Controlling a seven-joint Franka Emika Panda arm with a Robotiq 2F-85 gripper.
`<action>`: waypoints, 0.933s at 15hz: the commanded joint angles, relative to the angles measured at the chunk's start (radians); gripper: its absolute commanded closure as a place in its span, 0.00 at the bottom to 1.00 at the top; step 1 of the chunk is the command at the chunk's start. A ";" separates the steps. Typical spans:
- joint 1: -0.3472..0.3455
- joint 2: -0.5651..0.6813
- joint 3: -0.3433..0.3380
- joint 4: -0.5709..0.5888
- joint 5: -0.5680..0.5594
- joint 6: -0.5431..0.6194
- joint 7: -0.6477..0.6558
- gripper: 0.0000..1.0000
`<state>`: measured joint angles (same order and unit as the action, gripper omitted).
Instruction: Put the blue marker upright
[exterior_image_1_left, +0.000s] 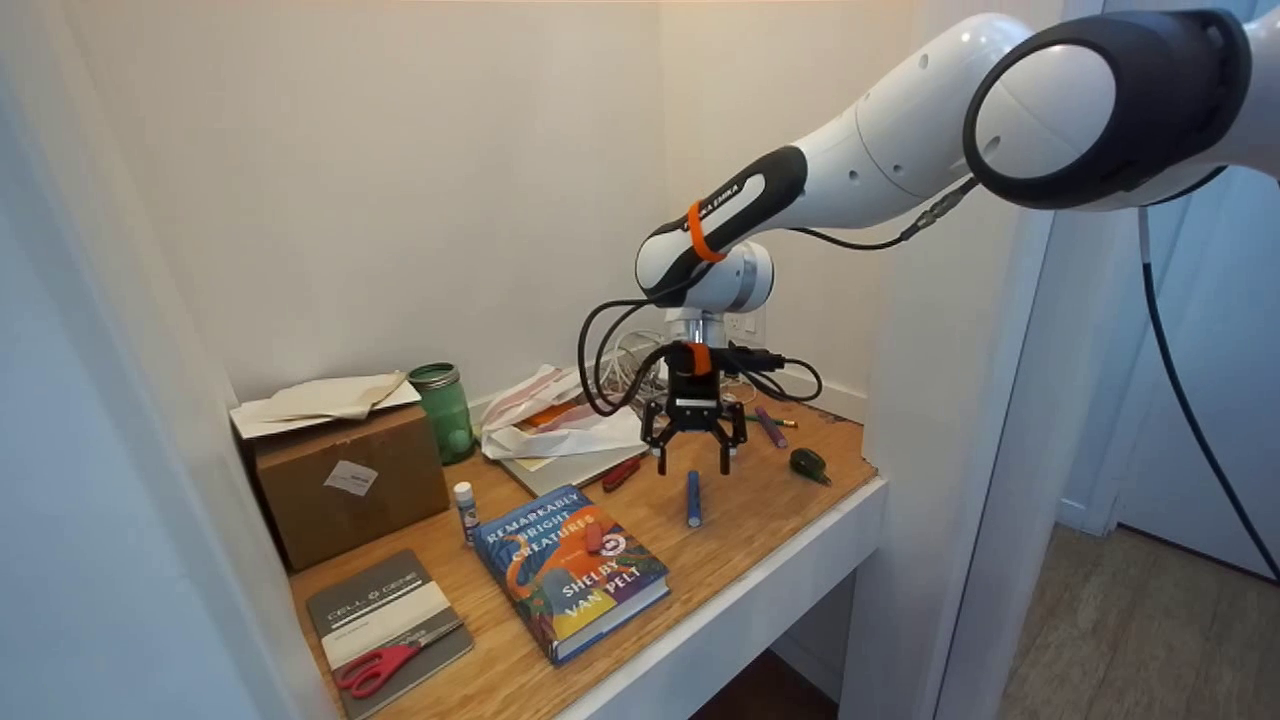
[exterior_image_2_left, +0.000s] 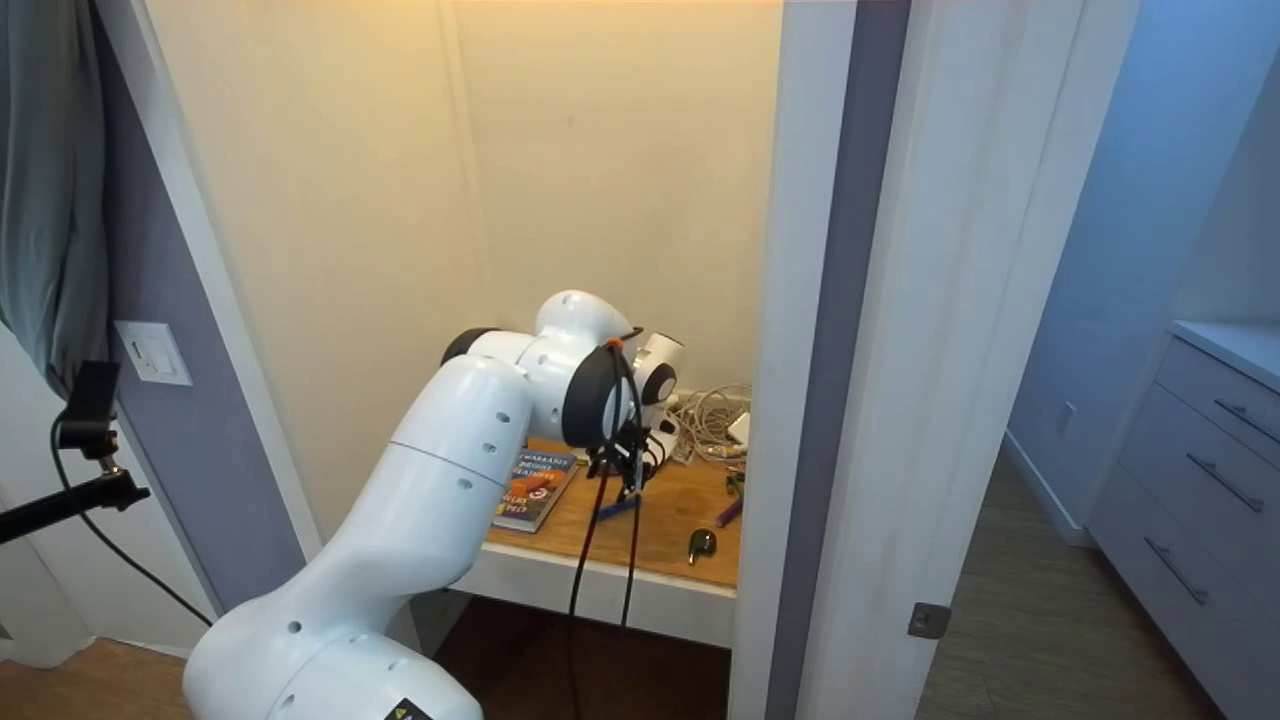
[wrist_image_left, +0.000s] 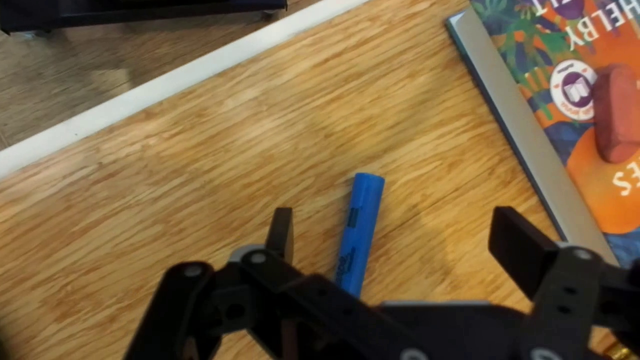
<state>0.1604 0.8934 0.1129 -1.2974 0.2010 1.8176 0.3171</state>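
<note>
My pincer (exterior_image_1_left: 694, 466) is wide, above the marker (wrist_image_left: 360, 232); marker lies flat, inboard of the bench (exterior_image_1_left: 760, 510) white edge.

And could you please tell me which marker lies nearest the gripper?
The blue marker, lying beneath the open gripper; the purple marker lies farther away.

White arm (exterior_image_1_left: 895, 125), black two-fingered tool (exterior_image_1_left: 693, 464)

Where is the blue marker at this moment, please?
In an exterior view, the blue marker lies on the desk, right of the book and below the open fingers.
</note>
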 joint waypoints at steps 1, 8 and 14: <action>-0.003 0.040 -0.005 0.056 0.034 0.027 0.007 0.00; -0.010 0.059 -0.011 0.054 0.034 0.098 0.005 0.00; -0.012 0.070 -0.019 0.039 0.031 0.147 0.012 0.20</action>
<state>0.1511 0.9470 0.0972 -1.2722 0.2080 1.9403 0.3227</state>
